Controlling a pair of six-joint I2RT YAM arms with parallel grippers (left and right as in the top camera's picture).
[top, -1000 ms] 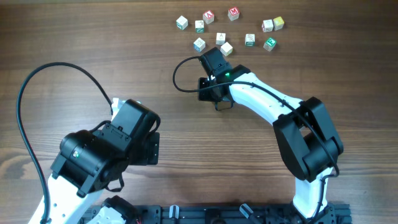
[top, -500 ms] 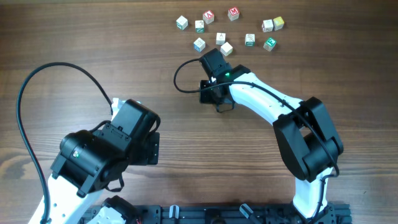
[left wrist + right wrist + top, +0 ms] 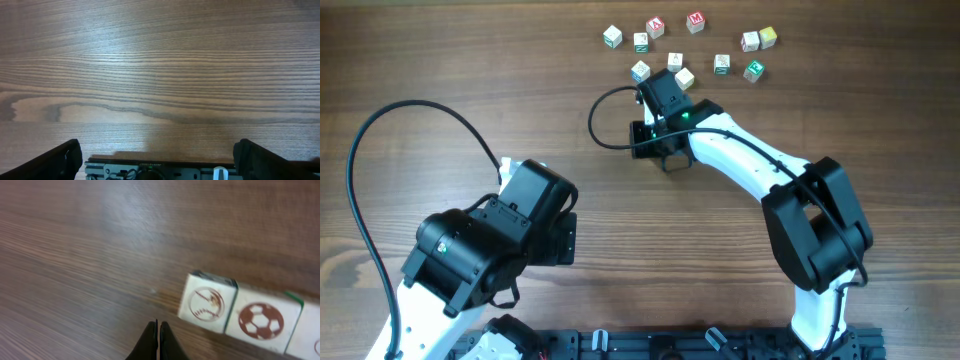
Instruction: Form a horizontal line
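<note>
Reference point for all positions: the right pincer point(image 3: 157, 340).

1. Left pincer point(image 3: 160, 157). It sits well behind and to the left of the right pincer, close to the robot's base. Its fingers stand wide apart and hold nothing. Only bare bench point(image 3: 160, 60) lies under it.

2. Right pincer. The two fingers are pressed together into a single thin tip, low over the bench. Nothing is clamped between them.

3. Horizontal line point(image 3: 261, 321). It lies just ahead of the right pincer and to its right, not touching it.
   - The row reads, nearest end first: baseball cube point(image 3: 207, 302), football cube point(image 3: 262, 320), third cube point(image 3: 307, 337). The third cube is cut off by the frame edge.
   - The cubes touch side by side.
   - The long axis runs across the pincer's pointing direction, slanting back to the right.

4. Loose cubes point(image 3: 695, 20). They are scattered beyond the right pincer, mostly separate from one another, though the white and yellow ones touch. In the overhead view the row cannot be told apart from them with certainty.

Assessment: the right arm is much the nearer arm. With its tip closed it is suited to nudging, not grasping. The next move probably depends on whether the tip comes to the baseball cube from the row's end or from its side.
</note>
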